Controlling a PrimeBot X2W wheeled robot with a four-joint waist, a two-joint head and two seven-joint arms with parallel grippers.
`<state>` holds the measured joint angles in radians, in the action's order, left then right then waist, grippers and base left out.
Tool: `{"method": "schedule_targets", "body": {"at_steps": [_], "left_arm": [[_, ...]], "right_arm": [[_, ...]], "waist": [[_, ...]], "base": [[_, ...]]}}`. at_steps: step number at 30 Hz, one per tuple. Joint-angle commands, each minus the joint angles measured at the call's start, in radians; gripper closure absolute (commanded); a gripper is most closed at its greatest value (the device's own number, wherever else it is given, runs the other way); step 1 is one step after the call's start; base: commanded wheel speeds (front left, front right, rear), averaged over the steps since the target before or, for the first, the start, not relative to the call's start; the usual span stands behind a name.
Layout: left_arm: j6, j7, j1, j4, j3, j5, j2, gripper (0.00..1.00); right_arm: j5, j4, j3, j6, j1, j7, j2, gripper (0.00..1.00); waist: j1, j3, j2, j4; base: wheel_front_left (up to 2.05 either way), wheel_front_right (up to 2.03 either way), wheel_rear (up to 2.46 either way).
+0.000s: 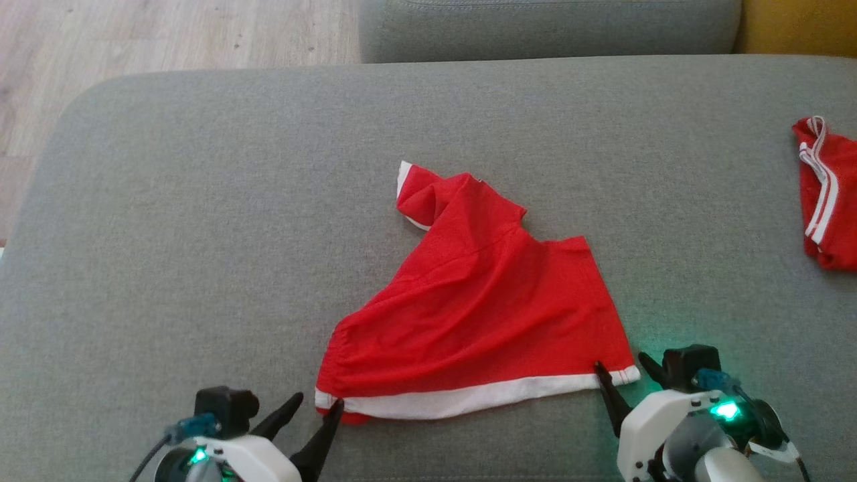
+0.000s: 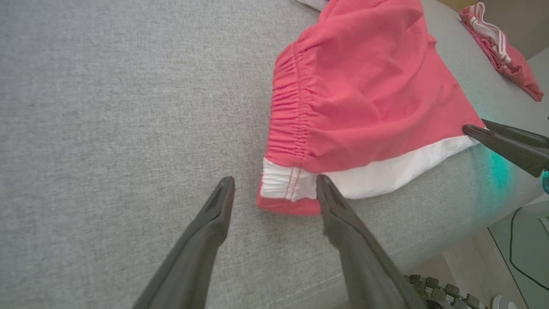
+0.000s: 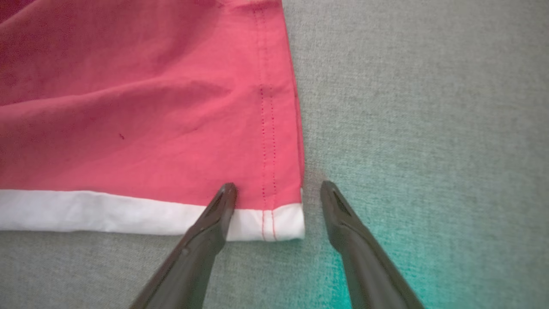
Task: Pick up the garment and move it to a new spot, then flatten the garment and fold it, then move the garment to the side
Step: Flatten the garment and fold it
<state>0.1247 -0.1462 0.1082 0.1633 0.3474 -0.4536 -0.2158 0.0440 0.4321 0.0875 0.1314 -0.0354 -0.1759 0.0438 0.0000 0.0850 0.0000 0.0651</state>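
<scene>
In the head view, the red garment (image 1: pixel 482 314) lies crumpled near the middle of a grey sofa cushion (image 1: pixel 201 234), its white hem (image 1: pixel 469 398) along the edge closest to the robot. The left gripper (image 1: pixel 318 400) sits at the hem's left corner with its fingers spread wide and holding nothing; its inner fingertip is at the cloth. The right gripper (image 1: pixel 618 361) sits at the hem's right corner, also spread wide and empty, with a green light glowing on its wrist. A second red garment (image 1: pixel 827 194) with white stripes lies well apart at the cushion's right edge. Pale wood floor (image 1: pixel 167 33) shows at the upper left.

In the left wrist view, the left gripper (image 2: pixel 274 180) straddles the corner where the gathered waistband meets the white hem (image 2: pixel 386 176); one finger rests over the cloth and the other over bare cushion (image 2: pixel 107 107). The right gripper's dark fingers (image 2: pixel 506 143) touch the hem's far corner. The second red garment (image 2: pixel 502 47) lies beyond.

In the right wrist view, the right gripper (image 3: pixel 278 186) brackets the stitched side edge of the red garment (image 3: pixel 128 107). One fingertip lies over the white hem (image 3: pixel 85 210), the other over the sofa cushion (image 3: pixel 429 107), jaws wide apart, nothing gripped.
</scene>
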Motion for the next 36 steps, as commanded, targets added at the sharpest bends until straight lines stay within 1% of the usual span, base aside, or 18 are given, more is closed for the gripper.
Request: {"method": "schedule_targets", "body": {"at_steps": [1,9,12,17,18,19,20,21,22,23,24,25,27,29,32,36], "left_arm": [[0.006,0.013,-0.056,-0.022,-0.026,-0.012,-0.020,0.00],[0.006,0.016,-0.097,0.039,0.029,-0.104,-0.052,0.00],[0.006,0.030,-0.116,0.067,0.044,-0.114,-0.067,0.00],[0.006,0.044,-0.136,0.090,0.069,-0.140,-0.069,0.00],[0.006,0.045,-0.140,0.096,0.079,-0.146,-0.071,0.00],[0.006,0.046,-0.144,0.100,0.090,-0.153,-0.074,0.08],[0.006,0.049,-0.147,0.103,0.099,-0.163,-0.075,0.25],[0.006,0.053,-0.150,0.105,0.107,-0.173,-0.077,0.53],[0.006,0.057,-0.153,0.106,0.117,-0.180,-0.080,0.58],[0.006,0.061,-0.154,0.106,0.127,-0.188,-0.083,0.71],[0.006,0.067,-0.155,0.102,0.135,-0.197,-0.087,0.97],[0.006,0.071,-0.155,0.096,0.144,-0.207,-0.091,1.00],[0.006,0.077,-0.152,0.071,0.157,-0.231,-0.104,1.00],[0.006,0.080,-0.144,0.018,0.160,-0.272,-0.115,1.00],[0.006,0.078,-0.135,-0.109,0.151,-0.357,-0.143,1.00],[0.006,0.054,-0.135,-0.311,0.114,-0.445,-0.196,1.00]], "right_arm": [[-0.003,-0.010,0.023,-0.001,-0.037,-0.002,0.006,0.00],[0.003,-0.009,0.035,-0.001,-0.043,-0.013,0.006,0.00],[0.003,-0.009,0.038,-0.001,-0.047,-0.018,0.006,0.00],[0.010,-0.008,0.044,-0.001,-0.049,-0.024,0.006,0.00],[0.012,-0.007,0.044,-0.001,-0.049,-0.025,0.006,0.07],[0.012,-0.005,0.045,-0.001,-0.049,-0.027,0.006,0.20],[0.016,-0.004,0.047,-0.001,-0.050,-0.027,0.006,0.48],[0.029,-0.003,0.052,-0.001,-0.050,-0.025,0.006,1.00],[0.045,-0.004,0.063,-0.001,-0.051,-0.022,0.006,1.00],[0.061,-0.005,0.077,-0.001,-0.051,-0.022,0.007,1.00],[0.084,-0.011,0.086,-0.001,-0.052,-0.018,0.007,1.00],[0.108,-0.019,0.087,-0.001,-0.053,-0.014,0.008,1.00],[0.159,-0.050,0.086,-0.001,-0.052,-0.010,0.011,1.00],[0.229,-0.109,0.077,-0.001,-0.050,-0.011,0.012,1.00],[0.345,-0.239,0.046,-0.001,-0.046,-0.033,0.020,1.00],[0.531,-0.466,-0.023,-0.001,-0.033,-0.097,0.023,1.00]], "waist": [[0.0000,0.000,0.0000,-0.002],[0.0000,0.011,0.0000,-0.012],[0.0000,0.015,0.0000,-0.018],[0.0000,0.020,0.0000,-0.023],[0.0000,0.021,0.0000,-0.024],[0.0000,0.022,0.0000,-0.025],[0.0000,0.022,0.0000,-0.026],[0.0000,0.021,0.0000,-0.026],[0.0000,0.020,0.0000,-0.027],[0.0000,0.018,0.0000,-0.028],[0.0000,0.016,0.0000,-0.029],[0.0000,0.012,0.0000,-0.030],[0.0000,0.003,0.0000,-0.034],[0.0000,-0.005,0.0000,-0.038],[0.0000,-0.016,0.0000,-0.045],[0.0000,-0.037,0.0000,-0.052]], "base": [[0.00,0.00,0.00],[0.00,0.00,0.00],[0.00,0.00,0.00],[0.00,0.00,0.00],[0.00,0.00,0.00],[0.00,0.00,0.00],[0.00,0.00,0.00],[0.00,0.00,0.00],[0.00,0.00,0.00],[0.00,0.00,0.00],[0.00,0.00,0.00],[0.00,0.00,0.00],[0.00,0.00,0.00],[0.00,0.00,0.00],[0.00,0.00,0.00],[0.00,0.00,0.00]]}}
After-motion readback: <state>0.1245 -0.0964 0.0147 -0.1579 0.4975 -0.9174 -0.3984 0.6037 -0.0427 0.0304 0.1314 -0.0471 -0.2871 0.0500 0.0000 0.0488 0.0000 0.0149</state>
